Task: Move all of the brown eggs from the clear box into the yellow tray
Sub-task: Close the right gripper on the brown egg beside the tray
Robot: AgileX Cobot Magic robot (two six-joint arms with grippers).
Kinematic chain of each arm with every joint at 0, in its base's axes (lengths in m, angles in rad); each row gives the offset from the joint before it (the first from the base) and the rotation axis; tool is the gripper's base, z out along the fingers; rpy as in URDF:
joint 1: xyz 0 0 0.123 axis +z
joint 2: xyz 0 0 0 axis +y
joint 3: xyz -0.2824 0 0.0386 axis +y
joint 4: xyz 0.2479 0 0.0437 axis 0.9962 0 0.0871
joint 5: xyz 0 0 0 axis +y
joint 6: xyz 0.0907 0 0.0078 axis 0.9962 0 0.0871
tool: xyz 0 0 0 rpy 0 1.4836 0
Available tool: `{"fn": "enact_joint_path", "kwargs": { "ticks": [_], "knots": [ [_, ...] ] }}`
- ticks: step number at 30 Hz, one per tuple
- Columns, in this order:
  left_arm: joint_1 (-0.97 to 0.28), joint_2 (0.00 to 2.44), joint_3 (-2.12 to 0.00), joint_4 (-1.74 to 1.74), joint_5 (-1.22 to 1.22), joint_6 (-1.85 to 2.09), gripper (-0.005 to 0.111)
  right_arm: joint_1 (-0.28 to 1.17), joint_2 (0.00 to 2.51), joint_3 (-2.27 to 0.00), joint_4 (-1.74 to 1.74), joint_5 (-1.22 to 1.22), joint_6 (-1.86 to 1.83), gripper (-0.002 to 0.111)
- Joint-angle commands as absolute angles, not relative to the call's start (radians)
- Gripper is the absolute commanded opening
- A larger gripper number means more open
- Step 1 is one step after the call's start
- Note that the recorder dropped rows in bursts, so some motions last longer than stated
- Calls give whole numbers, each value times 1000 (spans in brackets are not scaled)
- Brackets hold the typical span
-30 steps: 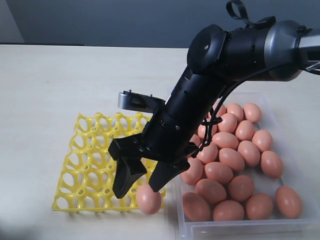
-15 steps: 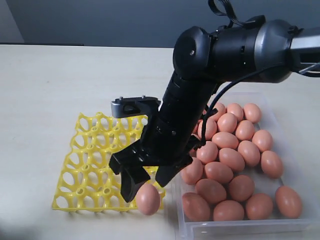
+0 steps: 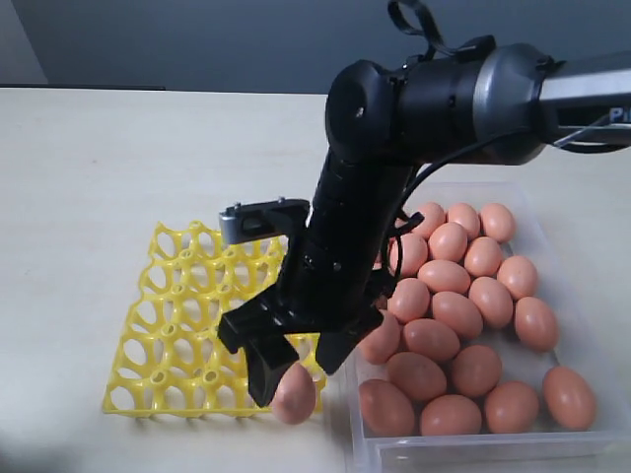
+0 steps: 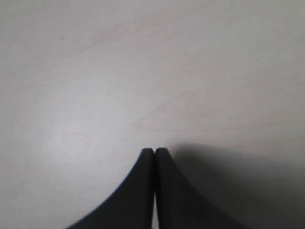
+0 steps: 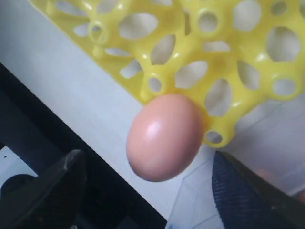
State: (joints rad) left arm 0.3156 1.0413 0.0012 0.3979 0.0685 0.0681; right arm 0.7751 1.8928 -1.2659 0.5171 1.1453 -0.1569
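One brown egg (image 3: 297,396) (image 5: 164,136) lies at the near right corner of the yellow tray (image 3: 168,325) (image 5: 224,57), touching its corner cup. My right gripper (image 3: 299,379) (image 5: 147,160) hangs open just over it, one finger on each side, and the left finger hides part of the egg in the exterior view. No other egg shows in the tray. Several brown eggs (image 3: 444,315) fill the clear box (image 3: 473,451) to the right of the tray. My left gripper (image 4: 155,151) is shut with nothing in it, above bare table.
The right arm (image 3: 375,197) reaches over the gap between tray and box and hides the box's far left eggs. A light table (image 3: 118,158) runs around both. The box's wall (image 5: 205,200) stands close by the egg.
The right arm has swung left and come down, so the open fingers now straddle the egg at the tray corner. The egg itself has barely moved.
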Motion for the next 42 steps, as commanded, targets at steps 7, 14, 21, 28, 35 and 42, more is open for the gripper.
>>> {"fn": "enact_joint_path", "kwargs": {
  "ticks": [7,14,21,28,35,42],
  "knots": [
    [317,1040,0,395,60,64,0,829,1911,-1274,493,1140,-131,70],
    [317,1040,0,395,60,64,0,829,1911,-1274,440,1128,-68,70],
    [317,1040,0,395,60,64,0,829,1911,-1276,479,1122,-66,70],
    [317,1040,0,395,60,64,0,829,1911,-1276,479,1112,-66,69],
    [317,1040,0,395,60,64,0,829,1911,-1276,479,1105,-55,61],
    [317,1040,0,395,60,64,0,829,1911,-1276,479,1100,-26,65]
  ]
}}
